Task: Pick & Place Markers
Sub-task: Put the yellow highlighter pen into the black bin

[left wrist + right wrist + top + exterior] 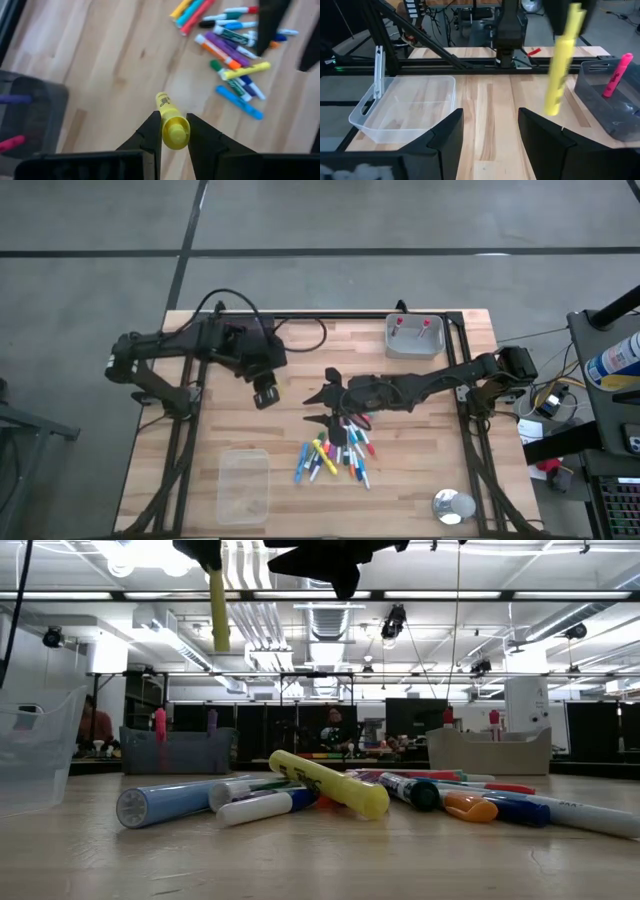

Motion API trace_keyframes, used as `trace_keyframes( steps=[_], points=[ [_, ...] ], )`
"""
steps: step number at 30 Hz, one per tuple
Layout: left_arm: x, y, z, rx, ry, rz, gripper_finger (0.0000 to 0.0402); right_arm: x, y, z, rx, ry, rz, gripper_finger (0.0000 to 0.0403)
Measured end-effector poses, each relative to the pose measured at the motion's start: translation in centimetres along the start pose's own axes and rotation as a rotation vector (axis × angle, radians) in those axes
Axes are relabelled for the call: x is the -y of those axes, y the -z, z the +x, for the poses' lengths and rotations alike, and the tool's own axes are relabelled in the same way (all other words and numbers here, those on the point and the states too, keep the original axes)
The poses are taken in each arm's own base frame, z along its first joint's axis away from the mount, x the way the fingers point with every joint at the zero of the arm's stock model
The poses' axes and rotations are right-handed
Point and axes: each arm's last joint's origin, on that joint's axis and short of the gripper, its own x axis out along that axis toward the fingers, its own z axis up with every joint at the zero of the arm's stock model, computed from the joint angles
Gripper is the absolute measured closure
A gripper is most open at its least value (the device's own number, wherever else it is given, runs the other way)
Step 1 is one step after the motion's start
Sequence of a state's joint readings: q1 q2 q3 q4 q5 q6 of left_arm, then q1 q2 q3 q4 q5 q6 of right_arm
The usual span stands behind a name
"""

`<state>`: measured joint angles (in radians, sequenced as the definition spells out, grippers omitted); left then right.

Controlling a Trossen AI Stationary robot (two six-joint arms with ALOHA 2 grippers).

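Yellow marker (170,122) | gripped by left end effector (172,132) | above wooden table (300,370)

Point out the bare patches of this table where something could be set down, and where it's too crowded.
Free: the bare wood between the clear plastic bin and the left gripper, and the strip between the grey bin and the right gripper. Crowded: the markers pile at centre, just below the right gripper.
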<state>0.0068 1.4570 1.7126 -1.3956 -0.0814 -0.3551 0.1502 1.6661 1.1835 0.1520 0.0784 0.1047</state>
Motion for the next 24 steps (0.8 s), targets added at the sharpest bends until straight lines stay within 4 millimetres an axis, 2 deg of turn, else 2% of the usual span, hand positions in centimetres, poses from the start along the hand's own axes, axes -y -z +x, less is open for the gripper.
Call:
trace_keyframes(
  steps=[11,15,24],
  points=[
    [-4.3,0.0,1.5,-0.036,-0.081,-0.091,0.0335,-0.8,0.4,-0.1,-0.026,-0.018,-0.009,0.0221],
    [-6.3,0.6,2.3,-0.057,-0.115,-0.158,0.0335,-0.8,0.4,-0.1,-0.026,-0.020,-0.009,0.0225],
    [-11.3,2.4,2.3,-0.043,-0.186,-0.324,0.0335,-0.8,0.5,-0.1,-0.038,-0.018,-0.011,0.0224]
  ],
)
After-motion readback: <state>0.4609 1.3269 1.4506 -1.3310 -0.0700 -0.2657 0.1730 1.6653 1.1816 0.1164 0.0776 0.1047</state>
